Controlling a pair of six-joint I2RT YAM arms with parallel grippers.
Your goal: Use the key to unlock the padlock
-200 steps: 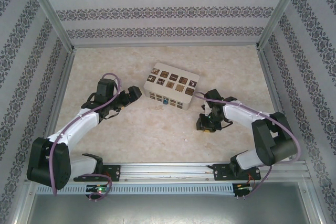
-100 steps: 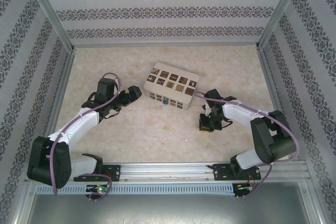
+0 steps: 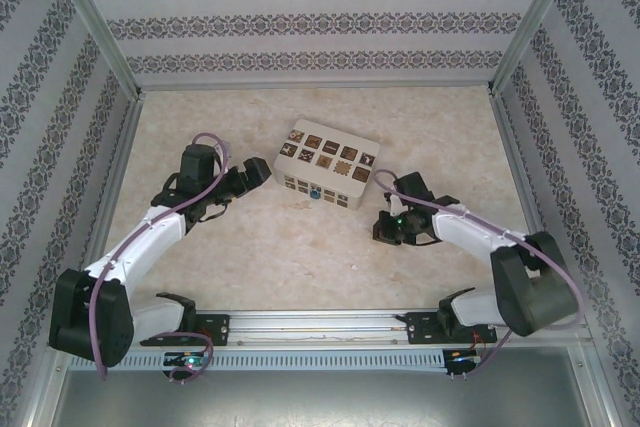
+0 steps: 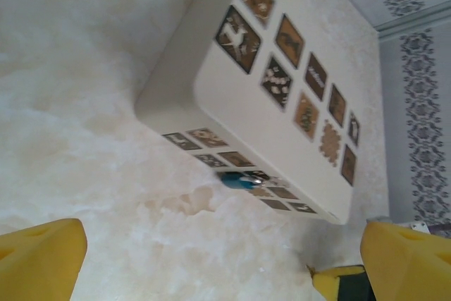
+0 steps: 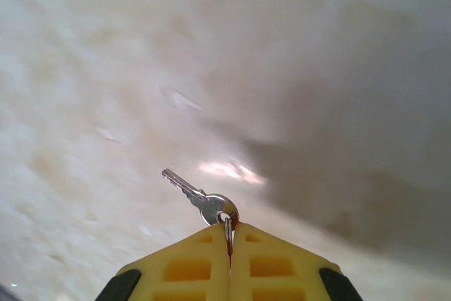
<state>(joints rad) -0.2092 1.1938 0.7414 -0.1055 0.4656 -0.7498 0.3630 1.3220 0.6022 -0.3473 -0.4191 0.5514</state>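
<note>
Right wrist: key (image 5: pixel 203 201) in right claw (image 5: pixel 230 230)

The left arm (image 3: pixel 150 235) ran forward and inward from its base, then bent right at the wrist. The left gripper (image 3: pixel 256 173) stood wide open, its yellow fingers (image 4: pixel 42 259) far apart at the two lower corners of the wrist view. The right arm (image 3: pixel 478 235) stretched leftward from its shoulder, with the wrist low. The right gripper (image 3: pixel 384 230) was closed, its yellow fingers (image 5: pixel 190 266) pressed together on the ring of the key (image 5: pixel 194 194), whose blade stuck out past the tips.
</note>
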